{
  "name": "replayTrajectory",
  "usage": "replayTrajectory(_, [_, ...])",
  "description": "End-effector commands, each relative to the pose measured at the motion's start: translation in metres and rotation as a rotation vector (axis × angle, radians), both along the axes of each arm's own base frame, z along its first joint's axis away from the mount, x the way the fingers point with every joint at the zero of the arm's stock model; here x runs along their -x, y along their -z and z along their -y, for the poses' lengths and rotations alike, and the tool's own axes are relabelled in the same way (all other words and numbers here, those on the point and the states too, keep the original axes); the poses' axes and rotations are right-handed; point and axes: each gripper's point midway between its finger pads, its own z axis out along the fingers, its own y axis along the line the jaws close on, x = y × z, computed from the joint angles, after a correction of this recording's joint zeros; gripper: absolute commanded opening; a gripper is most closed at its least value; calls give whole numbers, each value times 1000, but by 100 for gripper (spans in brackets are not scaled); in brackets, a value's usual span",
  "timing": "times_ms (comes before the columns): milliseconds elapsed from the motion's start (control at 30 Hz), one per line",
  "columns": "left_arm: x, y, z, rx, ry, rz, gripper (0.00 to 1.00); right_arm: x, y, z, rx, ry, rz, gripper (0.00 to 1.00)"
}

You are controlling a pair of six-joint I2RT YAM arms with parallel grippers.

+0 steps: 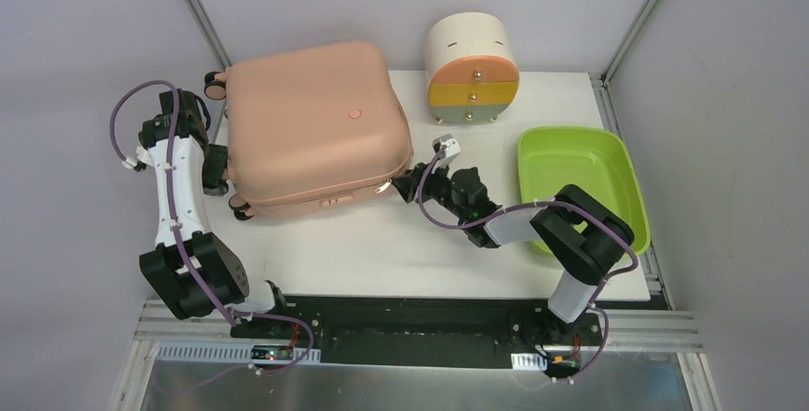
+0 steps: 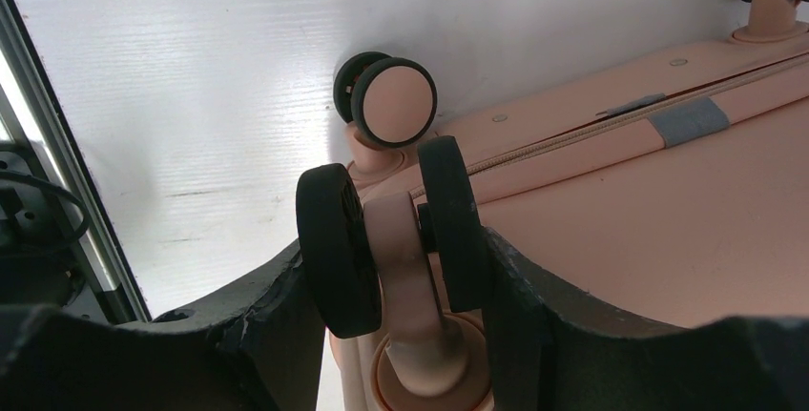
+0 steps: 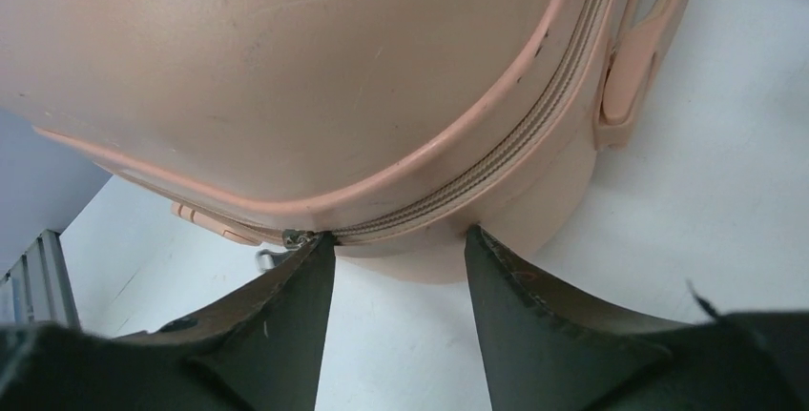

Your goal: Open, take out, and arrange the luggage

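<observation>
The peach-pink luggage (image 1: 315, 125) lies flat and zipped shut at the table's back left. My left gripper (image 1: 217, 168) is at its left side, shut on one of its pink-and-black wheels (image 2: 391, 230); a finger (image 2: 277, 335) presses each black tyre. A second wheel (image 2: 393, 101) stands free behind it. My right gripper (image 1: 405, 185) is open at the luggage's front right corner (image 3: 401, 201). Its fingertips touch the shell along the zipper seam, and the left fingertip (image 3: 310, 277) is right beside the metal zipper pull (image 3: 296, 236). Nothing is between the right jaws.
A cream cylindrical drawer unit (image 1: 472, 72) with orange, yellow and grey drawers stands behind the right gripper. A lime-green tray (image 1: 582, 182) lies at the right, partly under the right arm. A pink side handle (image 3: 634, 58) shows on the luggage.
</observation>
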Motion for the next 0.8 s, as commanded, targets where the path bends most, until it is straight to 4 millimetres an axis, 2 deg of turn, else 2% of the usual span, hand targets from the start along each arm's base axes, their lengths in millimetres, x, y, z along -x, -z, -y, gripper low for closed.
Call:
replayTrajectory(0, [25, -8, 18, 28, 142, -67, 0, 26, -7, -29, -96, -98, -23, 57])
replayTrajectory(133, [25, -10, 20, 32, 142, -59, 0, 31, 1, -32, -92, -120, -54, 59])
replayTrajectory(400, [27, -10, 19, 25, 142, -59, 0, 50, 0, -41, -106, -192, -56, 62])
replayTrajectory(500, [28, -11, 19, 24, 142, -58, 0, 44, 0, -41, -89, -157, -26, 62])
replayTrajectory(633, [29, -11, 20, 24, 139, -54, 0, 23, -3, -34, -29, -8, 33, 62])
replayTrajectory(767, [29, -11, 21, 28, 141, -51, 0, 13, -4, -33, 43, 72, 73, 62])
